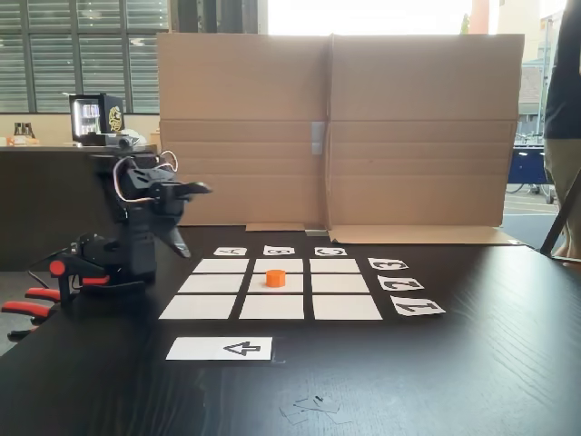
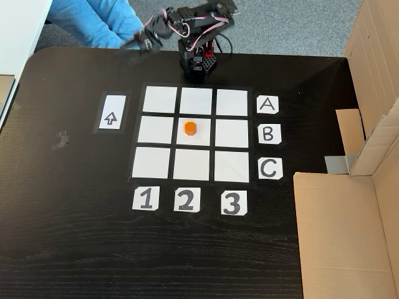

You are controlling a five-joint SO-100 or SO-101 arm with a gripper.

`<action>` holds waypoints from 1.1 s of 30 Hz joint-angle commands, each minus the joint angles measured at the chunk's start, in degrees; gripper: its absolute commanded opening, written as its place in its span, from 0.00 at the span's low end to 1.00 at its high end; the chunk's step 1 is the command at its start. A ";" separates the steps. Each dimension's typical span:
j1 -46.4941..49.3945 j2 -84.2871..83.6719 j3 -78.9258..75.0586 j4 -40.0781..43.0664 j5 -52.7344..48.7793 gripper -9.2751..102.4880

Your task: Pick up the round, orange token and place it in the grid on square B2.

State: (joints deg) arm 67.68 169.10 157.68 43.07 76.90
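The orange token (image 1: 275,278) (image 2: 190,128) rests upright on square B2 (image 1: 292,283) (image 2: 202,136), the centre cell of the white paper grid (image 1: 221,283) (image 2: 160,100), with nothing touching it. In both fixed views the black arm stands at the grid's A-row edge, reaching out to the side of its base. My gripper (image 1: 200,222) (image 2: 134,42) hangs off the grid beyond its corner, well away from the token. Its two fingers spread apart and hold nothing. In the fixed view from above the gripper is blurred.
A white strip with a black arrow (image 1: 220,348) (image 2: 111,113) lies beside column 1. Letter and number labels edge the grid. A cardboard wall (image 1: 336,127) (image 2: 349,230) stands past column 3. Red clamps (image 1: 41,291) hold the arm's base. A person's blue-clad legs (image 2: 93,18) are behind the table.
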 commanded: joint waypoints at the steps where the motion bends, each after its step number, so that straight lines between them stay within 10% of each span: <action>1: 13.62 8.70 4.75 -1.41 0.26 0.07; 9: 32.08 21.71 16.70 -0.70 2.02 0.07; 33: 34.01 21.62 16.52 -0.35 5.63 0.07</action>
State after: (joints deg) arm 99.84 190.28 174.38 42.71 82.09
